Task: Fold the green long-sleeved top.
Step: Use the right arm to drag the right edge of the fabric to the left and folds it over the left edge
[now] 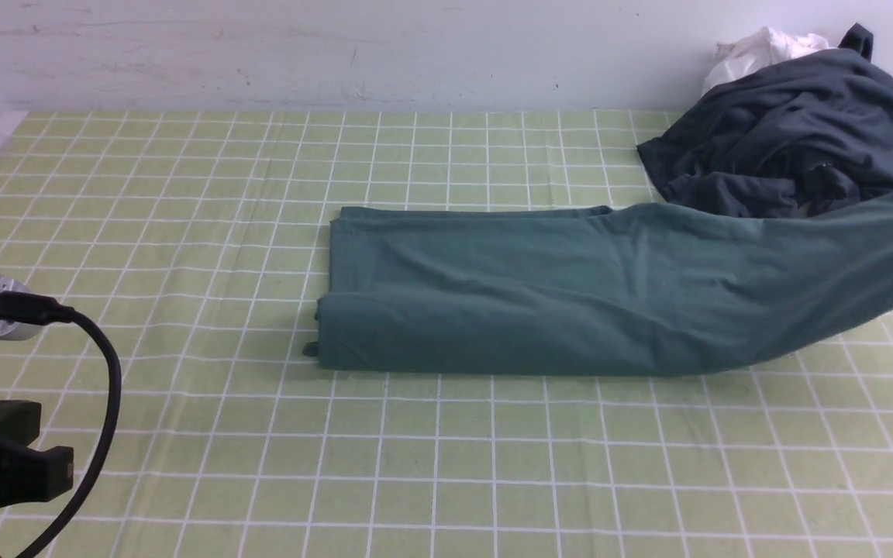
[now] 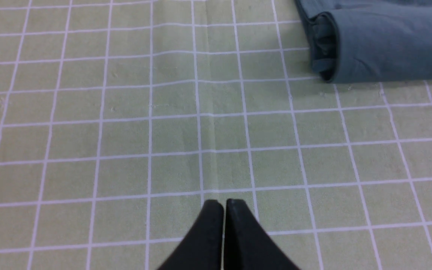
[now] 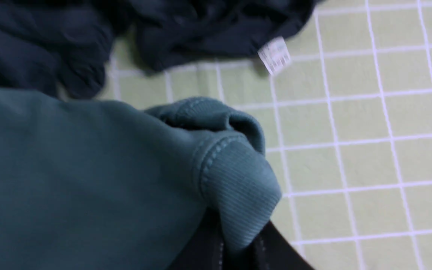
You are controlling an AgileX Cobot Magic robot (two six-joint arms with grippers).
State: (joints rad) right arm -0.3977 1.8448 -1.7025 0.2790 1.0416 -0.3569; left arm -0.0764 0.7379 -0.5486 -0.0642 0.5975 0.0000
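Observation:
The green long-sleeved top (image 1: 570, 294) lies folded into a long band across the middle of the checked table. Its left end is a rolled edge (image 2: 324, 48), and its right end rises off the table toward the right edge of the front view. My right gripper (image 3: 238, 243) is shut on the ribbed band (image 3: 238, 180) of the top, which bunches up between the black fingers; the front view does not show this gripper. In the left wrist view my left gripper (image 2: 222, 204) is shut and empty, over bare cloth well short of the top's left end.
A dark charcoal-grey garment (image 1: 795, 132) is heaped at the back right with a small white cloth (image 1: 756, 50) behind it; its white label (image 3: 276, 56) shows in the right wrist view. The green checked tablecloth (image 1: 183, 232) covers the table. A wall closes the far side.

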